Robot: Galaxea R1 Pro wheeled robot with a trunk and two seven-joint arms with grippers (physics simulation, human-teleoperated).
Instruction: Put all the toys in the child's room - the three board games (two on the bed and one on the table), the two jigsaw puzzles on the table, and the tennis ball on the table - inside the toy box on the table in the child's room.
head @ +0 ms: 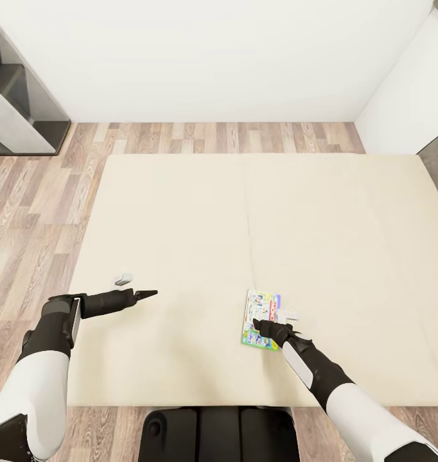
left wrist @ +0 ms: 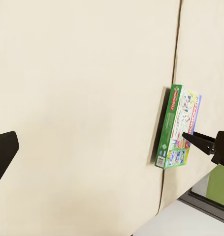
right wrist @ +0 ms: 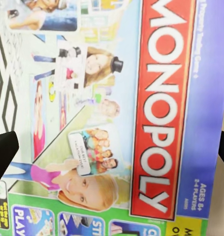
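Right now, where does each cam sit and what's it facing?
Head: up on the robot, looking down over the bed; both arms, left gripper and right gripper show.
Left wrist: by the left gripper, facing across the mattress to the Monopoly box.
Right wrist: just above that box, fingertips at the picture's edges.
All three share the box.

The right gripper (head: 265, 327) hangs right over the Monopoly box (head: 261, 319) lying flat on the beige bed (head: 180, 224) (its fingers look spread), while the left gripper (head: 145, 294) points across bare mattress, well apart, near a small grey-white object (head: 122, 279)
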